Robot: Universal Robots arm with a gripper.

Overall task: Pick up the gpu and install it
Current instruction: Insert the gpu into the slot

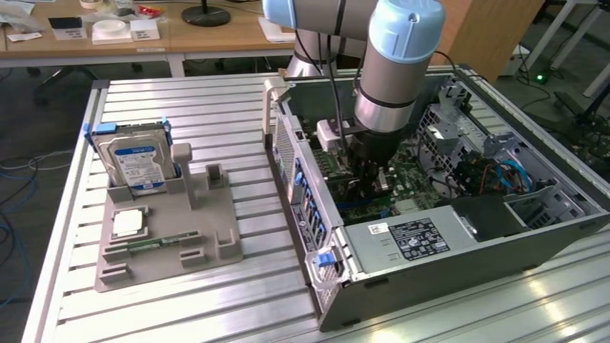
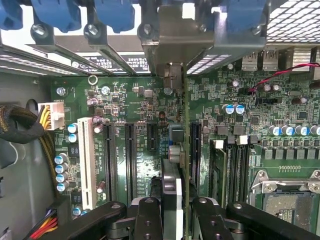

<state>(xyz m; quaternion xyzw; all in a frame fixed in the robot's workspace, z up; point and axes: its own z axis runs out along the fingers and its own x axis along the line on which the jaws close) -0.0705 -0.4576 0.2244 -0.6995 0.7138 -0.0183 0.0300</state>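
Observation:
The gpu [image 2: 176, 150] stands on edge between my two black fingers [image 2: 149, 217], with my gripper [image 2: 177, 220] shut on it. I see it edge-on: a thin green board with a dark body, and a pale metal bracket [image 2: 172, 50] at its far end against the case's rear slot openings. It hangs over the green motherboard [image 2: 250, 125] among the long black expansion slots [image 2: 131, 160]. Whether its lower edge sits in a slot I cannot tell. In the exterior view the arm reaches down into the open computer case [image 1: 286, 136], with the gripper [image 1: 370, 179] low over the board.
On the exterior view's left a grey holder [image 1: 219, 236] carries a silver hard drive [image 1: 133, 161], a processor chip [image 1: 127, 223] and a memory stick [image 1: 162, 243]. Inside the case are a power supply [image 1: 415, 239], drive cages, cables and blue slot clips [image 2: 112, 15].

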